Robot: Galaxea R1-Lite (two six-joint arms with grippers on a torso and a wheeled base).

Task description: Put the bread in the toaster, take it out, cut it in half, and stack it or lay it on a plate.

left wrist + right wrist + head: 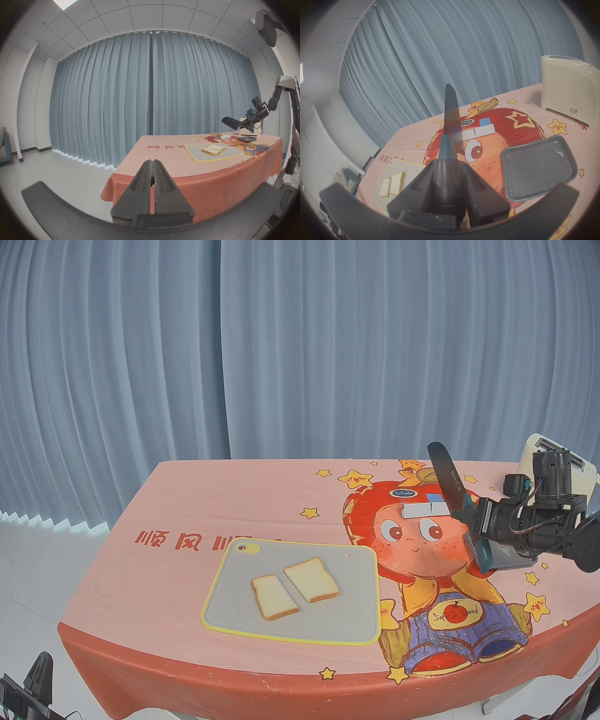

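- Black left gripper point(152, 165) hangs low off the table's near edge, fingers pressed together on nothing.
- Two pale bread halves point(275, 597) lie just beside each other on the grey, yellow-rimmed cutting board point(340, 615).
- Right gripper point(478, 534) pinches the teal-handled, dark-bladed knife point(451, 484), blade tilted upward.
- Dark rectangular plate point(537, 165) sits below it, and the cream toaster point(568, 87) stands farthest back.
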